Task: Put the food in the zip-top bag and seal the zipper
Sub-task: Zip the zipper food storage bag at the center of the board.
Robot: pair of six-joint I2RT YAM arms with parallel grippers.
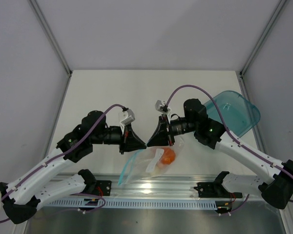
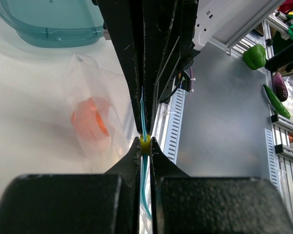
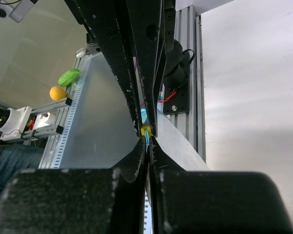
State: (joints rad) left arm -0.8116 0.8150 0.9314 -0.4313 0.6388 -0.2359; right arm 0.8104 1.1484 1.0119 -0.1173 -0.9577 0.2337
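The clear zip-top bag [image 1: 146, 162] hangs between my two grippers just above the table's near edge. An orange-red piece of food [image 1: 167, 156] sits inside it, seen through the plastic in the left wrist view [image 2: 88, 119]. My left gripper [image 1: 143, 145] is shut on the teal zipper [image 1: 128, 168] at its yellow end [image 2: 145, 145]. My right gripper [image 1: 151, 143] faces it tip to tip and is shut on the same strip right beside that yellow end [image 3: 146, 129]. The loose part of the zipper curls down to the left.
A translucent teal container [image 1: 232, 114] lies at the right, behind my right arm. An aluminium rail [image 1: 161, 187] runs along the near edge under the bag. Toy vegetables [image 2: 254, 56] lie beyond the table.
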